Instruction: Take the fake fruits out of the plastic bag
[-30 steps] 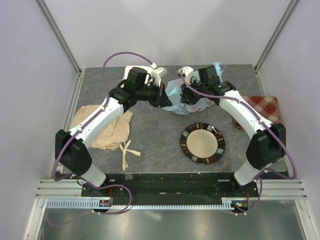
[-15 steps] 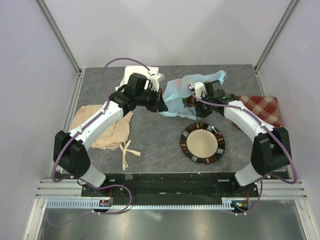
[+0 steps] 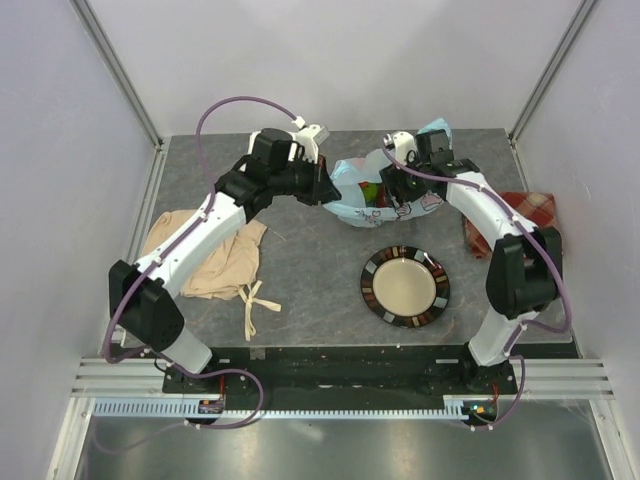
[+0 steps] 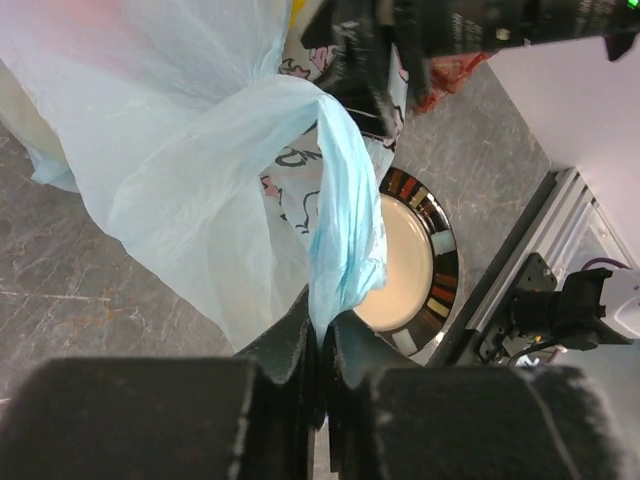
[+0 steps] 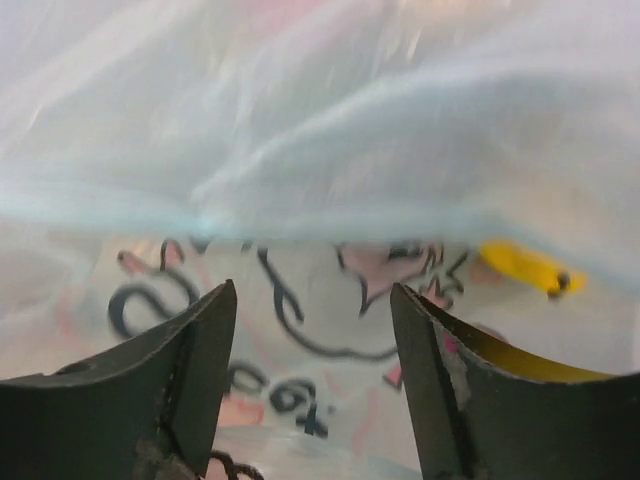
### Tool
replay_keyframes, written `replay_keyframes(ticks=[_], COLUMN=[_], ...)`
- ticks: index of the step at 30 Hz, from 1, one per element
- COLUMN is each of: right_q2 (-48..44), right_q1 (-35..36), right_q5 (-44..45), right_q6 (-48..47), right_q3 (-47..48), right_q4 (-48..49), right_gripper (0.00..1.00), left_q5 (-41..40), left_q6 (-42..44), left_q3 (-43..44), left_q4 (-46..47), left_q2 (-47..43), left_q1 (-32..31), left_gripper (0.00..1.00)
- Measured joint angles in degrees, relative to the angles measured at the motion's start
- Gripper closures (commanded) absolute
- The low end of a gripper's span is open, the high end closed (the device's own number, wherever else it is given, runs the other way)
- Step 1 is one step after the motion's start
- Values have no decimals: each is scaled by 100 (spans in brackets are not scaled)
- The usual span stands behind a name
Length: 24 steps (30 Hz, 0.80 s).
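The plastic bag [image 3: 378,200], light blue with pink and dark print, sits at the back middle of the table. My left gripper [image 4: 320,335] is shut on one twisted handle of it and holds that side up and taut. My right gripper [image 5: 312,290] stands open at the bag's mouth from the other side, nothing between its fingers, the printed film right in front of them. Of the fake fruits, a red and green bit [image 3: 371,191] shows in the bag's opening from above, and a yellow piece [image 5: 525,268] shows to the right in the right wrist view.
A round plate [image 3: 405,286] with a dark striped rim lies just in front of the bag. A beige cloth [image 3: 205,255] lies at the left under the left arm. A red checked cloth [image 3: 530,212] lies at the right edge.
My right gripper has opened and moved back to the bag's mouth. The bag has bunched back together from its stretched shape. My left gripper keeps the handle and has shifted slightly back.
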Motion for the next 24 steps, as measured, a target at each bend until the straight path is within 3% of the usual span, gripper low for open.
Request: replay_keyframes(ticks=[1,4,20,22,24], right_q2=[166,688,1880,2094,2341], right_q1=[0,0,223,273,321], right_q5=[-11,-26,92,186,332], right_q6=[-7,-2,-629,-756,-885], right_q3=[129,435,922,1043,1182], right_q4=[39,227,2033,2205,2339], right_gripper=[24,23,23,25,34], left_q5=[0,7,-74,-125,-155], left_q6=[-4,-4,203,243,286], left_q3=[28,83,170,205,229], left_q4=[24,39,-216,-273,-317], left_q2=[33,151,520,592,654], left_q1=[0,0,7,17,28], left_gripper=[79,75,76,76,76])
